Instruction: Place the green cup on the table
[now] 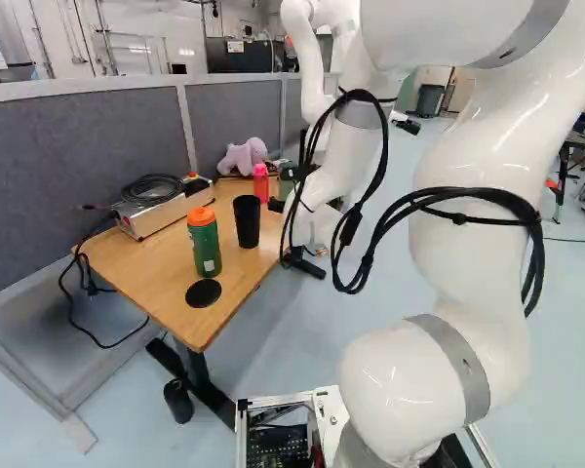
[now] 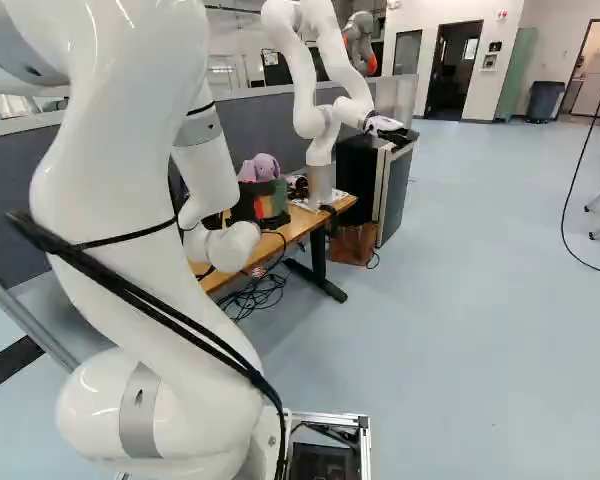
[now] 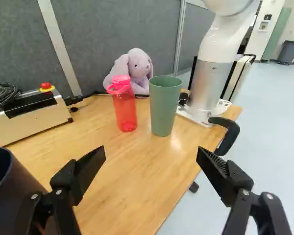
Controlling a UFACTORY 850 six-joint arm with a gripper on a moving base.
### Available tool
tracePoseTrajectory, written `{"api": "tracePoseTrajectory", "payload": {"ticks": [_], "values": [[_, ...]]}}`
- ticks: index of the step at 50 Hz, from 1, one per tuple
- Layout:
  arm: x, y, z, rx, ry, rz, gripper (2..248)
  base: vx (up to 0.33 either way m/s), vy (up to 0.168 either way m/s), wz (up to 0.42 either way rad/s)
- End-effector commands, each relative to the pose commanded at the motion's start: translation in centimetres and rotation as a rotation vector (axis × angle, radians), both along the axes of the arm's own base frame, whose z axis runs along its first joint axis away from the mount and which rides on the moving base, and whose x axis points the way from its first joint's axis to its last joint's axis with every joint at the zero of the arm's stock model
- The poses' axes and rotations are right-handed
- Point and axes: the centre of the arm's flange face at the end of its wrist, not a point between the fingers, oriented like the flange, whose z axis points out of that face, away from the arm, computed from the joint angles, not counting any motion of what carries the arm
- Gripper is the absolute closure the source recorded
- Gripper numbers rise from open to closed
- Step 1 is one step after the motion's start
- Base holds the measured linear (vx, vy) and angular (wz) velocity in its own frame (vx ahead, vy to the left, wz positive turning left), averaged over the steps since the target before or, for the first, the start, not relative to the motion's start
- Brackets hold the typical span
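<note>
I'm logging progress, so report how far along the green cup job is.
Looks done: the green cup stands upright on the table, beside the pink bottle. In hand: nothing; the gripper is open, short of the cup. Left: probably only backing away. Who set the cup there isn't shown.

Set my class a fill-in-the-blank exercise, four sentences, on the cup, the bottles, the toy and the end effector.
1. On the table, the cup beside the pink bottle is ____.
2. Seen from the wrist, the plush toy sits ____ the pink bottle.
3. The end effector is ____, its fingers wide apart.
4. The green bottle nearest the black disc has a lid coloured ____.

Missing words: green; behind; open; orange.
</note>
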Motion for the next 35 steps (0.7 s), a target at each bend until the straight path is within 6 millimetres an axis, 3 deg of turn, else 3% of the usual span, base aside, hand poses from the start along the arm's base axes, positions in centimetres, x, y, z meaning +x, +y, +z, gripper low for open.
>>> {"api": "tracePoseTrajectory", "payload": {"ticks": [35], "values": [[-2.3,-1.3,1.4,-0.001,0.01,-0.025,3,0.0,0.0,0.0]]}}
